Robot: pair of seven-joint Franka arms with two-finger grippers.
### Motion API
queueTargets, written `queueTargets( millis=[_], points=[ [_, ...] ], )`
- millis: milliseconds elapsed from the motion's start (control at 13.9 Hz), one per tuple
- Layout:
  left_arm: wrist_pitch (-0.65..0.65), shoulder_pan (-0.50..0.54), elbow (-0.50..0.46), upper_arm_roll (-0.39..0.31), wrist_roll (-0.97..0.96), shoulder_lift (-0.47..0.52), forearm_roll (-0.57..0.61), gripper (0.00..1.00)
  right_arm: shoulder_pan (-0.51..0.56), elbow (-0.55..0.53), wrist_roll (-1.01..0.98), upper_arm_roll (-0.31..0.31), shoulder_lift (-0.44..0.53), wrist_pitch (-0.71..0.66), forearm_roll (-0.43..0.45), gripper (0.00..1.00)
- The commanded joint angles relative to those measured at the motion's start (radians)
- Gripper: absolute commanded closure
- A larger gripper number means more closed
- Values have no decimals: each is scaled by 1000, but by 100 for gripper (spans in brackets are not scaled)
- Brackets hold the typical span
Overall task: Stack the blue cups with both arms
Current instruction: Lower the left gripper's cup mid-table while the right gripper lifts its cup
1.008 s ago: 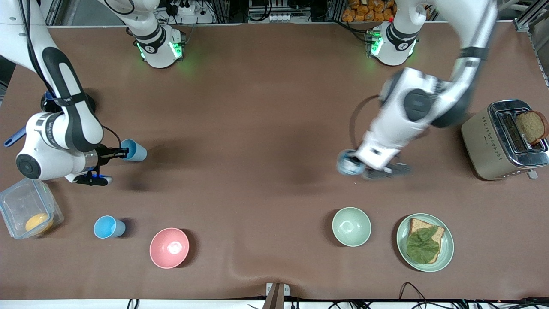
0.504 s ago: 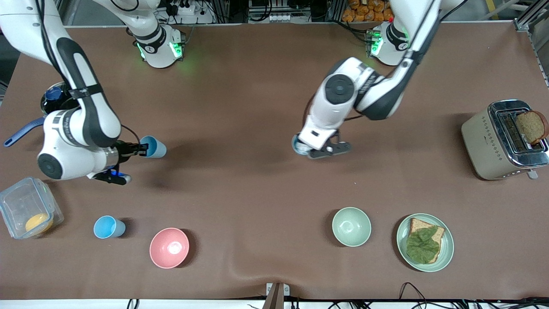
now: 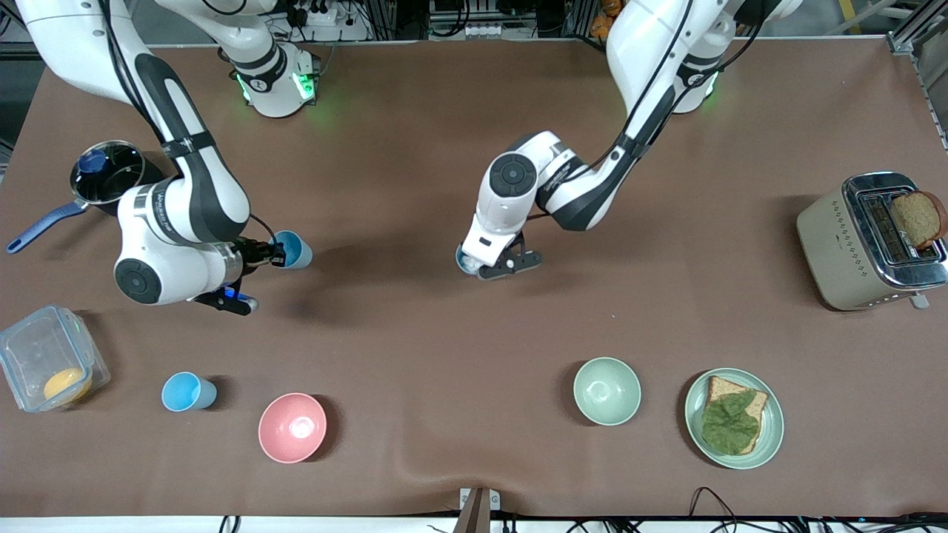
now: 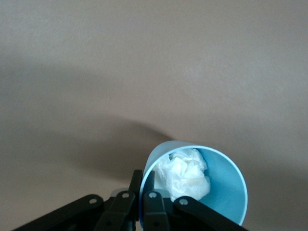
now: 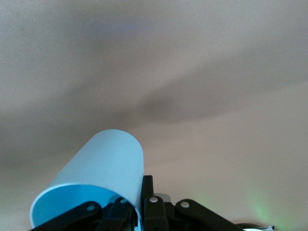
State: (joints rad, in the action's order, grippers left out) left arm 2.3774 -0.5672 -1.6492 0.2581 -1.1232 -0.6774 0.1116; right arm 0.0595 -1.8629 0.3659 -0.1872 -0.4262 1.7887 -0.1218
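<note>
My right gripper (image 3: 271, 256) is shut on the rim of a sky-blue cup (image 3: 294, 249) and holds it on its side above the table; the right wrist view shows this cup (image 5: 106, 163) pinched between the fingers (image 5: 147, 190). My left gripper (image 3: 475, 266) is shut on the rim of a second blue cup (image 3: 464, 260), mostly hidden under the wrist. In the left wrist view that cup (image 4: 224, 185) has crumpled white material inside. The two held cups are well apart over the table's middle. A third blue cup (image 3: 189, 391) stands near the pink bowl.
A pink bowl (image 3: 292, 427), a pale green bowl (image 3: 606, 390) and a plate (image 3: 772, 426) with bread and lettuce sit near the front camera. A toaster (image 3: 829, 244) is at the left arm's end. A clear container (image 3: 29, 348) and a pot (image 3: 122, 174) are at the right arm's end.
Both arms have carried their cups toward the table's middle. The left arm moved much farther, from near the toaster; the gap between the cups has narrowed.
</note>
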Motion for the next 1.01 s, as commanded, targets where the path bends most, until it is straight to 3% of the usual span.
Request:
queueTargets(
  millis=[0, 72, 144, 216, 288, 504, 720, 936],
  points=[
    [2, -14, 29, -5, -41, -10, 62, 100, 5, -24, 10, 3, 21, 9, -19, 100],
    [2, -20, 29, -5, -41, -10, 63, 98, 3, -24, 10, 3, 21, 9, -21, 100],
    [2, -23, 29, -5, -44, -7, 62, 45, 3, -24, 11, 2, 21, 9, -21, 100],
    [2, -20, 29, -5, -82, -1, 62, 13, 3, -24, 11, 2, 21, 9, -21, 100],
    [0, -20, 29, -5, -131, 5, 66, 0, 2, -24, 11, 2, 21, 9, -21, 100],
    [-45, -10, 26, -5, -152, 67, 65, 0, -6, -24, 39, 0, 21, 8, -56, 100],
    [-180, 12, 26, -5, -147, 206, 63, 0, -36, -12, 122, -1, 23, 8, -111, 100],
    [-285, 107, 28, -3, -98, 344, 65, 0, -122, 53, 296, 0, 18, 9, -185, 100]
  ],
)
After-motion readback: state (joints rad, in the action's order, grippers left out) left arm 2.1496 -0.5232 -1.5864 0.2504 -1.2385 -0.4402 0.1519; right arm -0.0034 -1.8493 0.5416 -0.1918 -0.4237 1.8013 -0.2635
